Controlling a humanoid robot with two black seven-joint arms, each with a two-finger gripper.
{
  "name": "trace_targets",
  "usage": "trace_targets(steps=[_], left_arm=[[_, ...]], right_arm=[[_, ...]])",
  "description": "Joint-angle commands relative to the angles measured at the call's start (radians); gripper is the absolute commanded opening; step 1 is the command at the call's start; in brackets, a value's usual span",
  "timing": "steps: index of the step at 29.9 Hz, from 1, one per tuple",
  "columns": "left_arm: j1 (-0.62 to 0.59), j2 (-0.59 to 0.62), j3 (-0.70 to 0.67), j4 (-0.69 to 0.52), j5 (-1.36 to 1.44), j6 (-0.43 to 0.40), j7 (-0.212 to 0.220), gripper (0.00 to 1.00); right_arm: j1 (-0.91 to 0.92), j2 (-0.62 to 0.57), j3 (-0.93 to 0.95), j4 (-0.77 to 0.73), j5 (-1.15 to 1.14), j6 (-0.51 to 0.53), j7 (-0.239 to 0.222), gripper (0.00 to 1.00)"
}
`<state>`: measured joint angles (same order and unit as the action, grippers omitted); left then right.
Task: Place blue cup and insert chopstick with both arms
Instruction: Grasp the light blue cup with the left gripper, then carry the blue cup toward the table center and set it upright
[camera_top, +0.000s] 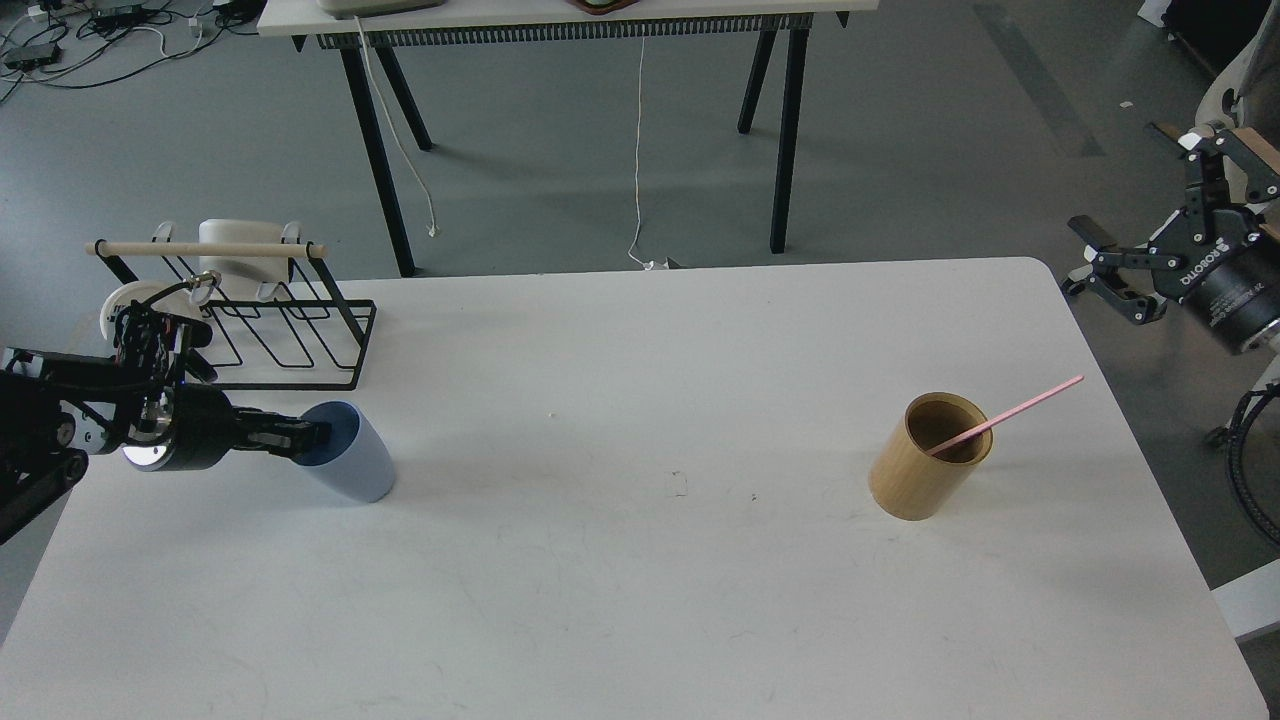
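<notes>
The blue cup (355, 460) is on the white table (640, 600) at the left, tilted with its mouth toward my left gripper (305, 437). The gripper's fingers are at the cup's rim and look shut on it. The pink chopstick (1010, 412) leans inside the tan wooden holder (925, 465) at the right, its upper end sticking out to the right. My right gripper (1125, 180) is open and empty, held in the air beyond the table's right edge, well away from the chopstick.
A black wire rack (290, 330) with a pale wooden dowel (205, 249) and white mugs (240, 255) stands at the back left, just behind my left arm. Another table (560, 15) stands on the floor beyond.
</notes>
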<state>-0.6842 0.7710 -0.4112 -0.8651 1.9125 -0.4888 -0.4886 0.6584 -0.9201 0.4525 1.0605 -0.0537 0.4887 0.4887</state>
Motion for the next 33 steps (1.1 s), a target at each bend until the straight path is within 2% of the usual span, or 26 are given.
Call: trace_targets(steps=[1,4,8,14,19,24,33], left_arm=[[-0.001,0.008,-0.001,-0.005,0.0,0.0,0.0,0.02],[-0.001,0.028,-0.009,-0.057,0.0,0.0,0.0,0.02],[-0.005,0.086,-0.017,-0.196,-0.01,0.0,0.0,0.02],[-0.043,0.038,-0.034,-0.314,-0.047,0.0,0.0,0.02],[-0.113,-0.128,-0.017,-0.298,0.009,0.0,0.0,0.02],[-0.152,-0.289,-0.017,-0.235,0.269,0.0,0.0,0.03],[-0.198,-0.455,-0.024,-0.209,0.269,0.0,0.0,0.03]], right_arm=[[0.0,0.0,0.0,-0.002,0.002,0.0,0.0,0.98],[0.0,0.0,0.008,-0.042,0.024,0.0,0.0,0.98],[-0.011,-0.012,0.014,-0.106,0.119,0.0,0.0,0.98],[-0.075,-0.048,0.014,-0.238,0.265,0.0,0.0,0.98],[-0.134,-0.048,0.012,-0.358,0.302,0.0,0.0,0.98],[-0.18,-0.048,0.012,-0.382,0.316,0.0,0.0,0.98],[-0.198,-0.037,0.012,-0.383,0.316,0.0,0.0,0.98]])
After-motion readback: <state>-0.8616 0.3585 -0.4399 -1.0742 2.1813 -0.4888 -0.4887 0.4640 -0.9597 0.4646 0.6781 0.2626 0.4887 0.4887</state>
